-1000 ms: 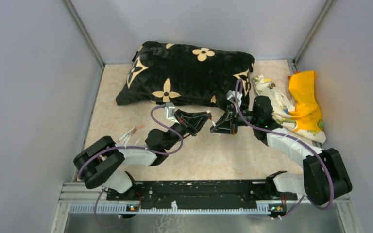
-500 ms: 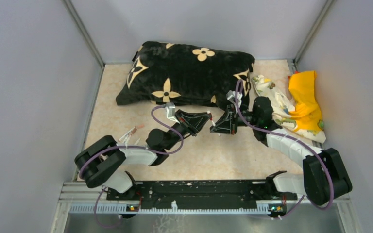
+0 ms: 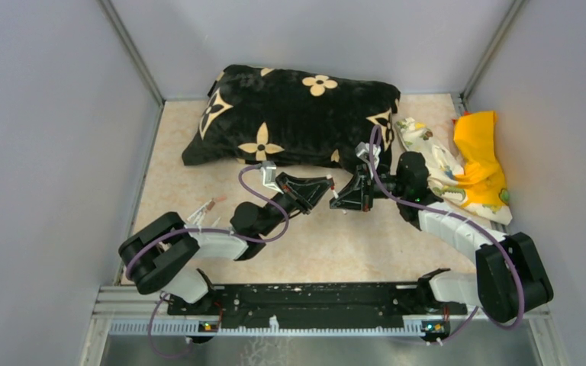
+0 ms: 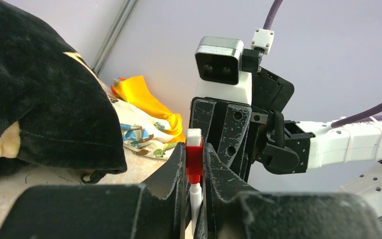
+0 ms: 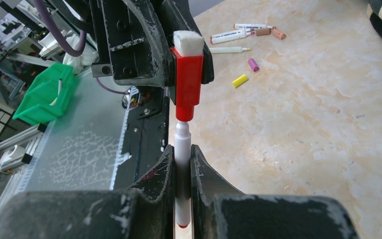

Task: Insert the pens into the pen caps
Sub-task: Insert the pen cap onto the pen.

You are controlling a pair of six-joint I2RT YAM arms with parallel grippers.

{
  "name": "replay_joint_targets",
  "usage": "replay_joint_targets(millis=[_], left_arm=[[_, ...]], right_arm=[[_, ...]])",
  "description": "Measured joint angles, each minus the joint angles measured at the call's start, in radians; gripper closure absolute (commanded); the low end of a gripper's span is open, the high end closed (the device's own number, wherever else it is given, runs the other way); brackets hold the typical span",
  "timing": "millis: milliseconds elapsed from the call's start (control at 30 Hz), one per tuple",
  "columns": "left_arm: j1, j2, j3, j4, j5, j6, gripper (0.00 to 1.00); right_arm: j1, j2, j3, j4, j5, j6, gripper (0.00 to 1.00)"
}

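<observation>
My left gripper is shut on a red pen cap with a white felt end; the cap also shows in the right wrist view. My right gripper is shut on a thin white pen with a red rear end. The two grippers meet tip to tip above the table's middle. The pen's narrow front end touches the cap's open mouth, in line with it. Loose pens lie on the table near the left arm, with a pink cap and a yellow cap beside them.
A black cushion with cream flowers lies along the back. A patterned cloth and a yellow cloth sit at the back right. Grey walls close in on three sides. A green bin stands beyond the table's near edge.
</observation>
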Motion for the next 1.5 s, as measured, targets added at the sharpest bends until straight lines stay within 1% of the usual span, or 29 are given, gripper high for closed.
replay_joint_targets(millis=[300, 500, 667, 933, 1033, 1233, 1500], left_arm=[[-0.002, 0.003, 0.000, 0.000, 0.000, -0.016, 1.00], [-0.010, 0.020, 0.000, 0.007, -0.013, -0.021, 1.00], [-0.026, 0.042, 0.005, 0.024, -0.051, -0.019, 1.00], [-0.068, 0.105, 0.043, 0.034, -0.154, -0.018, 1.00], [-0.091, 0.113, 0.045, 0.047, -0.200, -0.031, 1.00], [-0.164, 0.117, 0.039, 0.055, -0.286, -0.060, 1.00], [-0.200, 0.120, 0.039, 0.056, -0.327, -0.073, 1.00]], right_arm=[[0.000, 0.000, 0.000, -0.001, 0.003, 0.002, 1.00], [0.000, 0.000, 0.000, 0.008, 0.023, 0.050, 1.00], [-0.002, 0.000, -0.013, 0.028, 0.049, 0.097, 1.00], [-0.037, -0.006, -0.046, 0.069, 0.081, 0.165, 1.00], [-0.058, -0.014, -0.047, 0.069, 0.067, 0.182, 1.00], [-0.089, -0.052, -0.082, 0.089, -0.014, 0.213, 1.00], [-0.100, -0.070, -0.087, 0.055, -0.052, 0.172, 1.00]])
